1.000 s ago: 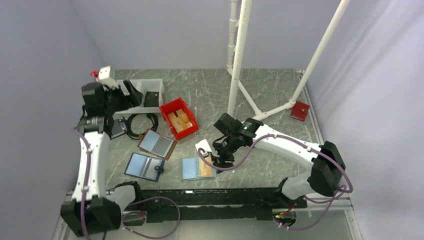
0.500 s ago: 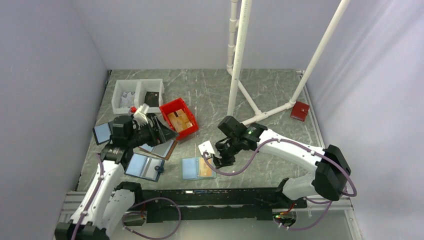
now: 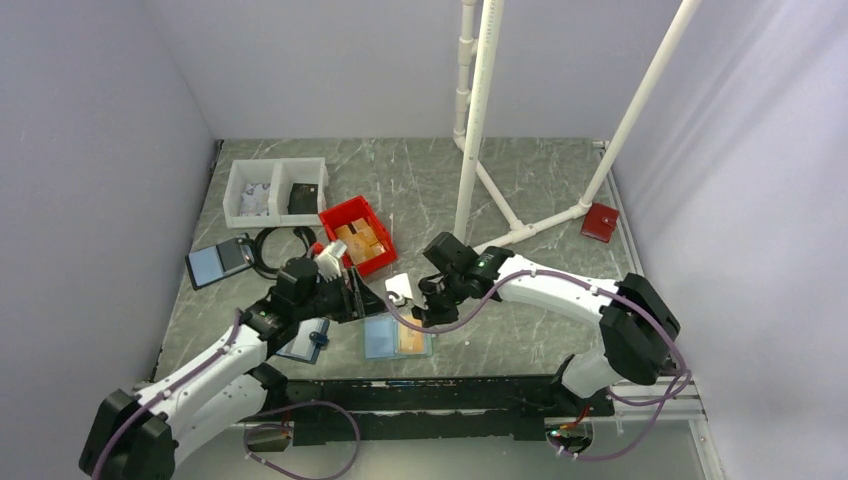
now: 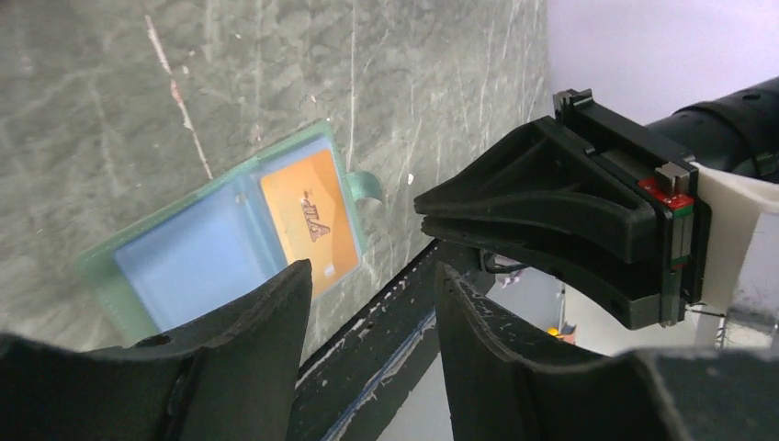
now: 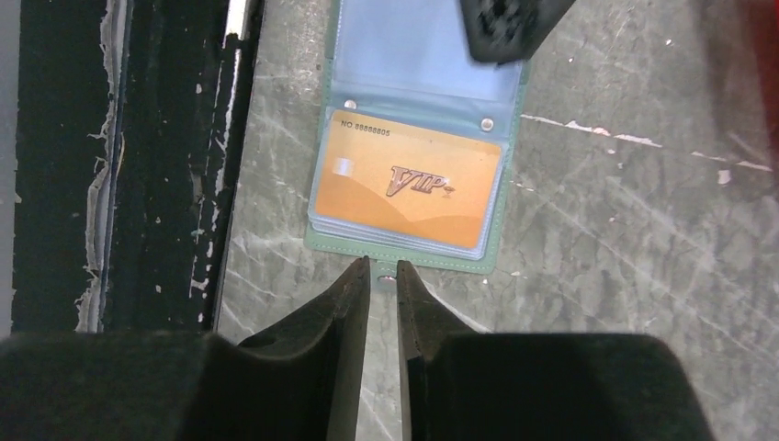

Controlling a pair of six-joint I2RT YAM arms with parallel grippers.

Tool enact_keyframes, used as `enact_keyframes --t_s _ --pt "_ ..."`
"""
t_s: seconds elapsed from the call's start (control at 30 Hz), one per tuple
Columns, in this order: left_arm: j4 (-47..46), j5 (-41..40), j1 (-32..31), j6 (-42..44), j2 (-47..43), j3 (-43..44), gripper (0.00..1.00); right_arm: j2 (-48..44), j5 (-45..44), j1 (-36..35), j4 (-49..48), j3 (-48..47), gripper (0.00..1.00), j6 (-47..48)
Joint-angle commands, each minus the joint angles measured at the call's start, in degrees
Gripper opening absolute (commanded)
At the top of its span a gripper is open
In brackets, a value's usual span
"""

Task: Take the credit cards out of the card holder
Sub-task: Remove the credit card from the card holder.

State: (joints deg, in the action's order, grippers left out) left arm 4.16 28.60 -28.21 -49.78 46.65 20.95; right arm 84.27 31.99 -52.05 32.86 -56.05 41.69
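Note:
The card holder (image 3: 383,338) lies open on the table, with a teal-green edge and pale blue pockets. An orange-tan credit card (image 3: 411,339) sits in its right panel and reads "VIP" in the right wrist view (image 5: 409,188). The holder (image 4: 165,266) and card (image 4: 308,216) also show in the left wrist view. My right gripper (image 5: 383,268) is shut to a narrow slit and holds nothing. Its tips are right at the holder's small tab (image 5: 385,276). In the top view the right gripper (image 3: 422,312) is at the holder's far right corner. My left gripper (image 3: 356,297) is open and empty, just left of and above the holder.
A red bin (image 3: 358,235) of tan items and a white two-part tray (image 3: 276,188) stand behind. A dark-edged folder (image 3: 305,342) lies partly under my left arm, and another folder (image 3: 217,263) lies at the left beside a black cable ring (image 3: 278,250). The black rail (image 3: 420,393) runs along the front.
My left arm swung from the back-left tray down and right to beside the card holder. My right gripper shifted slightly left and back, near the holder's tab.

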Motion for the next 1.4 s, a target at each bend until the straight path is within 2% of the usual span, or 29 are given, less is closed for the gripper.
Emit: enact_keyframes --t_s 0.0,0.13,0.23,0.3,0.43,0.6,0.8,1.17,1.37 --pt "-13.19 -5.82 -5.7 -4.63 3.87 -2.22 0.56 1.72 1.85 0.38 -0.44 -2.77 0.16 -3.34" --pt "-20.43 -9.81 -11.88 -8.04 7.5 -5.32 0.55 3.65 3.6 1.16 0.36 -3.54 0.1 -4.16" --pt "-18.95 -15.44 -15.4 -8.91 9.12 -5.51 0.55 4.89 3.67 1.16 0.66 -3.79 0.1 -4.63" --pt "-16.97 -15.15 -16.29 -8.97 9.24 -5.35 0.55 5.53 3.5 1.16 0.27 -3.49 0.09 -4.72" --pt "-13.24 -18.08 -16.53 -7.98 6.78 -6.05 0.55 7.46 3.24 1.12 -0.26 -3.53 0.09 -6.02" --pt "-17.45 -17.67 -16.58 -7.96 6.11 -8.88 0.49 11.18 4.72 1.25 0.34 -5.34 0.06 -8.05" --pt "-26.99 -15.94 -16.53 -9.24 11.68 -12.06 0.45 13.99 3.06 1.25 -0.05 -6.17 0.06 -9.8" --pt "-35.35 -13.2 -16.55 -9.37 20.62 -11.65 0.43 17.16 0.85 1.43 2.47 -7.35 0.05 -7.18" --pt "-35.69 -13.78 -16.55 -10.43 22.88 -11.9 0.43 17.79 -0.23 1.43 4.72 -8.21 0.05 -5.12"
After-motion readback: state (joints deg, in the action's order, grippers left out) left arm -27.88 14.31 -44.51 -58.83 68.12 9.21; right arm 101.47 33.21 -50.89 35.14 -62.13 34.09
